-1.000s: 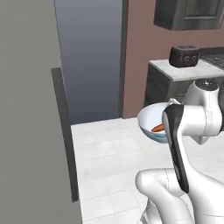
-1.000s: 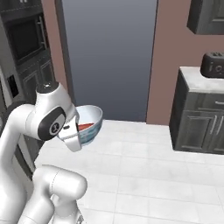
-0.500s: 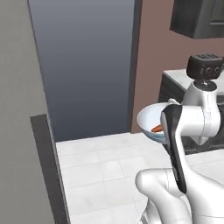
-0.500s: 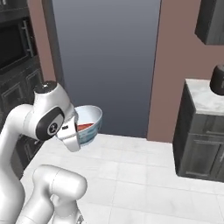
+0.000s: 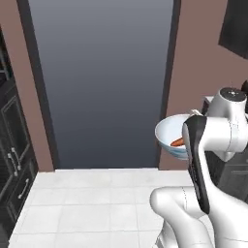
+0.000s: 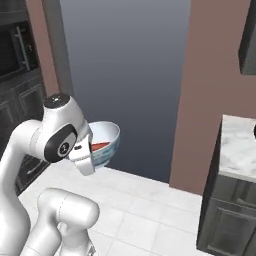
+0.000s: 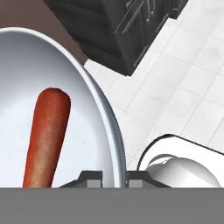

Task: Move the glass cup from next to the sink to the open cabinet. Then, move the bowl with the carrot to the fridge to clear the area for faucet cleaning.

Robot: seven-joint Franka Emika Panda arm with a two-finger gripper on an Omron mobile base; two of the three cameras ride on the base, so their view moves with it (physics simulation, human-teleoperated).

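Fingers point(image 7: 92, 176) of our gripper point(image 7: 113, 177) pinch the rim of the bowl point(image 7: 57, 105), one inside and one outside the wall, so we hold it clamped by its edge. The bowl rides in the air beside the arm, above the white tiled floor point(image 5: 92, 203), with the carrot point(image 7: 47, 135) lying loose inside. We judge the bowl stiff, smooth and likely slippery at that thin glossy rim, and breakable if dropped; a rim hold is the one we use on a dish this wide, so we should keep it level or the carrot may roll out. Our hand view shows the pinch itself and part of the carrot. Both base views show the bowl tipped a little and a dark doorway point(image 5: 101, 82) ahead; the right one alone shows a marble counter point(image 6: 240, 150).
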